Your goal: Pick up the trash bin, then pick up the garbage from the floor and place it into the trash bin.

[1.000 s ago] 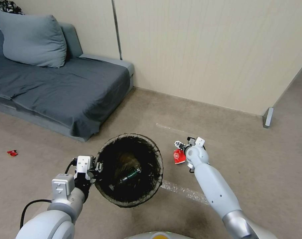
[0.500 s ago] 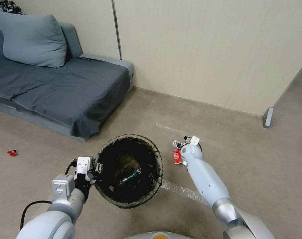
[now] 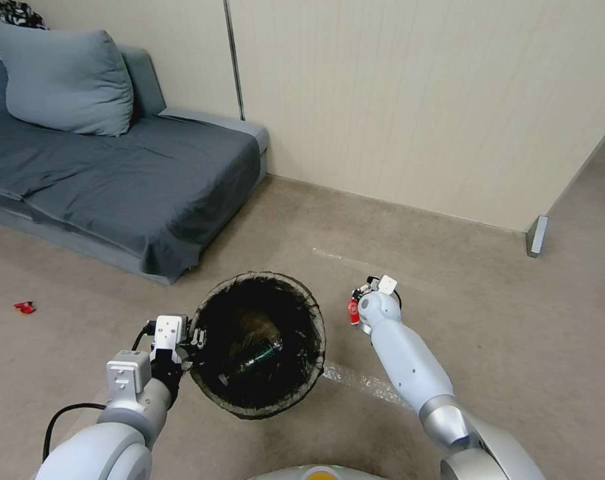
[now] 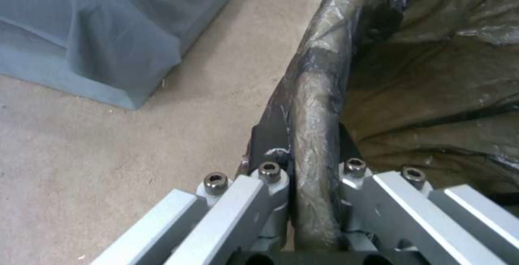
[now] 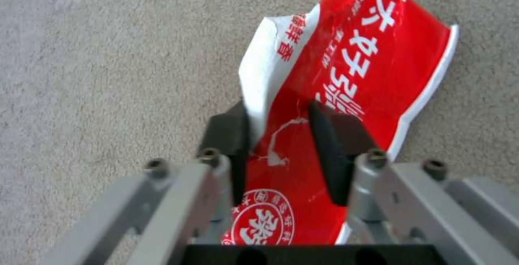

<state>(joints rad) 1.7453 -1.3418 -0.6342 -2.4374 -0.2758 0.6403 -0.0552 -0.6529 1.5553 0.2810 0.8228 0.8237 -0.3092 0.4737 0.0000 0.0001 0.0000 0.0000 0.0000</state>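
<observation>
- From the head view, we are holding the trash bin point(image 3: 258, 345) off the carpet in front of us, with our left gripper point(image 3: 194, 335) clamped on the near-left part of its rim. The dark bag is lining the bin, and a bottle point(image 3: 259, 353) is lying inside with some brownish litter. Our right gripper point(image 3: 357, 301) is reaching down to the floor just right of the bin, where a red paper cup point(image 3: 352, 311) is showing beside it. A small red scrap point(image 3: 24, 307) is lying far to the left, in front of the sofa point(image 3: 116, 180).
- From the left wrist view, our left gripper point(image 4: 314, 167) is squeezing the bag-covered rim of the bin point(image 4: 319, 107) between its nearly closed jaws.
- From the right wrist view, our right gripper point(image 5: 278, 135) is standing partly open, and the crumpled red-and-white cup point(image 5: 346, 74) is sitting between the two black pads point(image 5: 335, 135). The pads seem to be touching the paper, though we cannot tell how firmly they are gripping it. The cup is apparently resting on the carpet.
</observation>
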